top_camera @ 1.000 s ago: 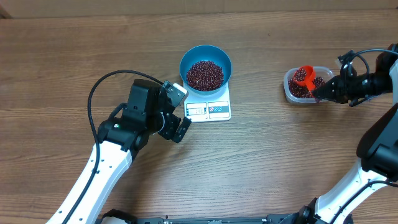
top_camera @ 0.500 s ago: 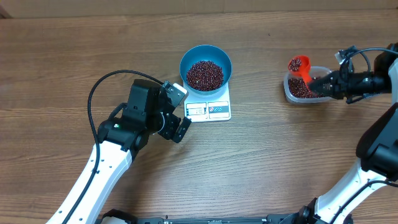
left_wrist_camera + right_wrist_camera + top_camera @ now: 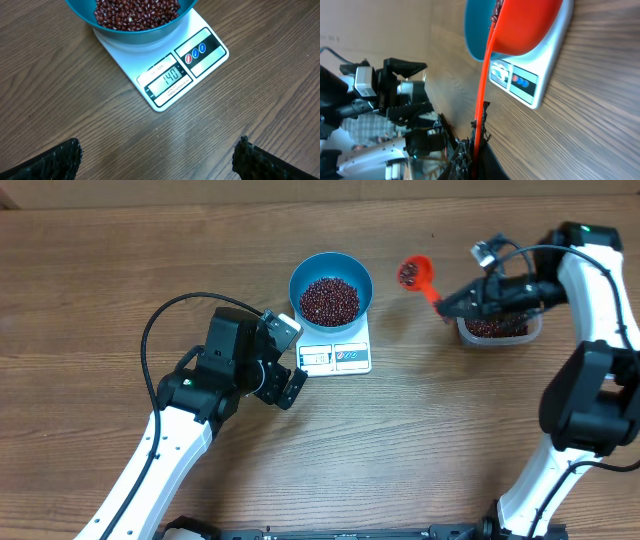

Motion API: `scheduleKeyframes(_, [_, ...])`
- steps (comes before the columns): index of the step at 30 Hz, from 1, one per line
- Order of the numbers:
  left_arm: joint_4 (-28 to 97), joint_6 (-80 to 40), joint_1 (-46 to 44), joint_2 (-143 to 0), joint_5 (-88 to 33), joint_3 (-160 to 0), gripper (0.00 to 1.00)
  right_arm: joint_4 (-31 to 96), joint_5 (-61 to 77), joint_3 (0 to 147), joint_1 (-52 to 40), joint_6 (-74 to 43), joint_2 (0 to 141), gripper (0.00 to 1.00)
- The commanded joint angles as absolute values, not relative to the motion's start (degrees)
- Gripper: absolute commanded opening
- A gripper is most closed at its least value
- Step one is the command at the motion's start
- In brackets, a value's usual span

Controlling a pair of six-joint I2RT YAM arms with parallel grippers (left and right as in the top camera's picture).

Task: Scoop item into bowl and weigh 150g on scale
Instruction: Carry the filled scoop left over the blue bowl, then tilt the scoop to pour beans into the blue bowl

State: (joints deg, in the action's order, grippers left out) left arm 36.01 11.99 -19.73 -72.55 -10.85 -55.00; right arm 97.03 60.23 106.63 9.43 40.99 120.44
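The blue bowl (image 3: 303, 277) stands on the white scale (image 3: 336, 357), filled with dark red-brown beans (image 3: 330, 300). In the left wrist view the scale (image 3: 165, 60) shows 140 on its display, with the bowl (image 3: 135, 35) above it. My left gripper (image 3: 290, 360) (image 3: 157, 160) hangs open just left of the scale, holding nothing. My right gripper (image 3: 452, 302) (image 3: 475, 155) is shut on the handle of a red scoop (image 3: 413, 273) (image 3: 525, 25). The scoop carries a few beans and hovers between the bowl and the clear tub (image 3: 495, 328).
The clear tub holds more beans and lies partly under my right arm (image 3: 590, 270). A black cable (image 3: 160, 320) loops over the table left of my left arm (image 3: 225, 365). The table's far edge (image 3: 200, 207) runs along the top.
My right gripper lifted the red scoop out of the tub and carried it left toward the bowl. The left arm, the bowl and the scale stayed put.
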Motion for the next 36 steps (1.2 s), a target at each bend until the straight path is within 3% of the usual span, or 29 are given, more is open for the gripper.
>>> scheduleKeyframes(1, [35.9, 11.4, -19.5, -72.9, -10.5, -54.9, 1.00, 96.8, 62.4, 110.8, 5.9, 40.2, 119.3, 0.04])
scheduleKeyframes(18, [36.0, 11.4, -19.5, -72.9, -10.5, -54.9, 1.00, 83.9, 40.0, 115.2, -9.3, 17.5, 119.3, 0.04])
scheduleKeyframes(36, [35.9, 11.4, -19.5, -72.9, -10.5, -54.9, 0.99, 81.0, 19.7, 120.6, -18.9, 13.2, 118.9, 0.04])
